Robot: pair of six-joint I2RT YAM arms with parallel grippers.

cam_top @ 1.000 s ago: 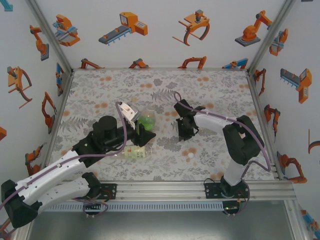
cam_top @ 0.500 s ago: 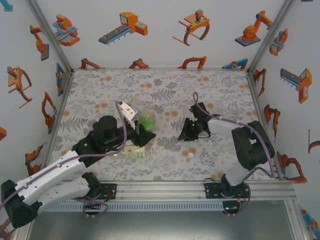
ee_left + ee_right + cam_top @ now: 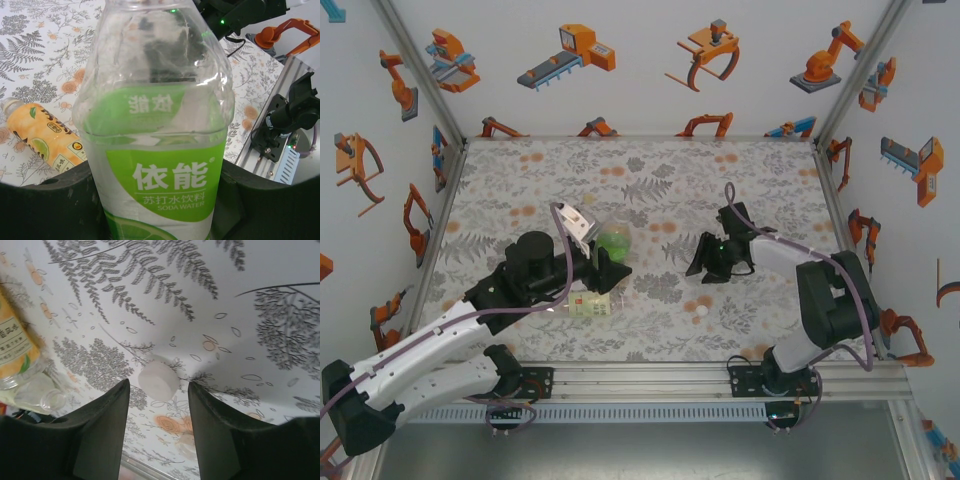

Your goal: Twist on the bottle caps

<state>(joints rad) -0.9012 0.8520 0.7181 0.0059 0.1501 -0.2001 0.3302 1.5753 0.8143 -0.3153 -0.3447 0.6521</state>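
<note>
My left gripper (image 3: 155, 210) is shut on the clear bottle with the green label (image 3: 165, 165), its dark fingers (image 3: 50, 200) pressed on both sides; in the top view this bottle (image 3: 613, 240) stands upright in the left gripper (image 3: 605, 258). Its mouth is cut off by the frame. The yellow-orange bottle (image 3: 590, 305) lies on its side by the left arm, also seen at the left as bottle (image 3: 45, 137) and bottle (image 3: 15, 347). A white bottle cap (image 3: 158, 379) lies on the table just past my open, empty right gripper (image 3: 158, 387). From above, the cap (image 3: 701, 312) sits in front of the right gripper (image 3: 705, 268).
The floral table cover (image 3: 650, 180) stretches free toward the back. Walls enclose the left, right and rear sides. An aluminium rail (image 3: 650, 380) with both arm bases runs along the near edge.
My right arm has drawn away to the right from the green-label bottle, and its jaws have opened. The left arm and its bottle have stayed put.
</note>
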